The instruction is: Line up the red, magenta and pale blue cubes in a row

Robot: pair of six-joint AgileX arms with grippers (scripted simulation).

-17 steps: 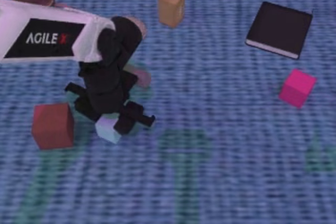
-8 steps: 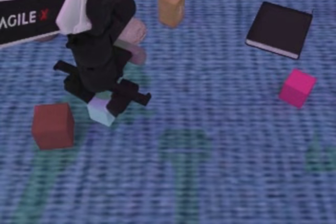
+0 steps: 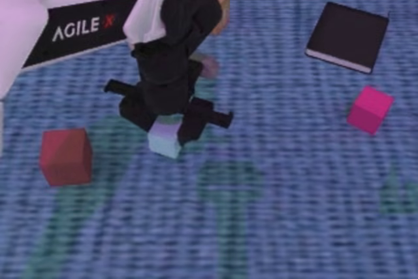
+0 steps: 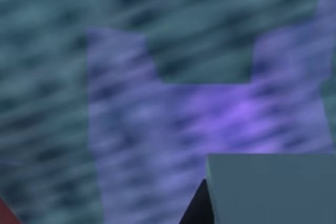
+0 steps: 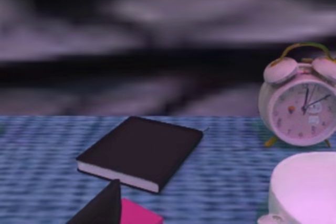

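My left gripper (image 3: 167, 130) is shut on the pale blue cube (image 3: 164, 142), which hangs just above the cloth, left of the table's middle. In the left wrist view that cube (image 4: 273, 190) fills the corner beside a dark fingertip (image 4: 197, 209). The red cube (image 3: 65, 156) sits on the table to the left of the held cube, with a clear gap between them. The magenta cube (image 3: 369, 109) rests far off at the right side. My right arm is outside the top view; a dark part of its gripper (image 5: 102, 208) shows close to the magenta cube (image 5: 139, 214).
A black book (image 3: 347, 36) lies at the back right, behind the magenta cube. An orange-tan block (image 3: 222, 1) stands at the back, mostly hidden by my left arm. The right wrist view shows a pink alarm clock (image 5: 299, 109) and a white rounded object (image 5: 307, 187).
My left gripper rose with the pale blue cube, then carried it rightward, away from the red cube. The red and magenta cubes stayed put.
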